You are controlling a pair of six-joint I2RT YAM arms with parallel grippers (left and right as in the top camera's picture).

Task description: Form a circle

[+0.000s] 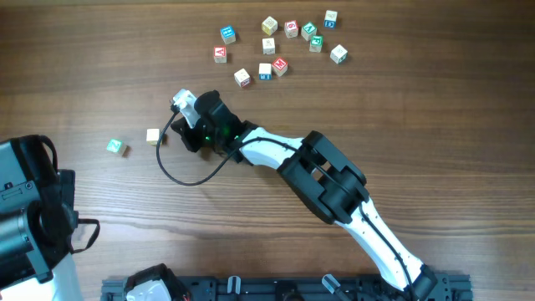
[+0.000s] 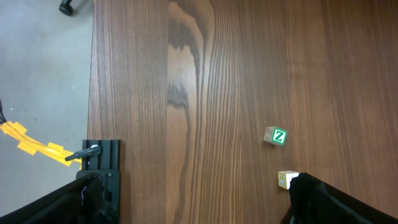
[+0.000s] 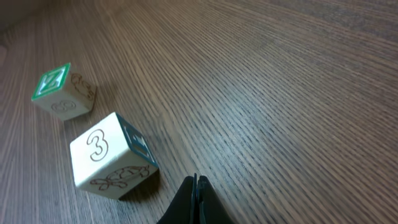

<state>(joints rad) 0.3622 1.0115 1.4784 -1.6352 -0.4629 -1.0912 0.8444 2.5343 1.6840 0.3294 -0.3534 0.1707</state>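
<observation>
Of the circle I see two pale wooden letter cubes at the table's left, lying apart in no ring. One has a green face (image 1: 116, 147) (image 2: 275, 135) (image 3: 61, 91). The other is plain on top (image 1: 153, 135) (image 2: 287, 180) and shows a "3" in the right wrist view (image 3: 111, 155). My right gripper (image 1: 182, 139) (image 3: 196, 186) is shut and empty, its tips low over the wood just right of the "3" cube. My left gripper (image 2: 193, 211) is open wide, and it is high up, well away from the plain cube.
Several more letter cubes (image 1: 276, 42) lie scattered at the table's far side. A black cable (image 1: 167, 167) loops off the right wrist onto the wood. The table's left edge (image 2: 92, 93) and a black mount (image 2: 102, 158) show in the left wrist view.
</observation>
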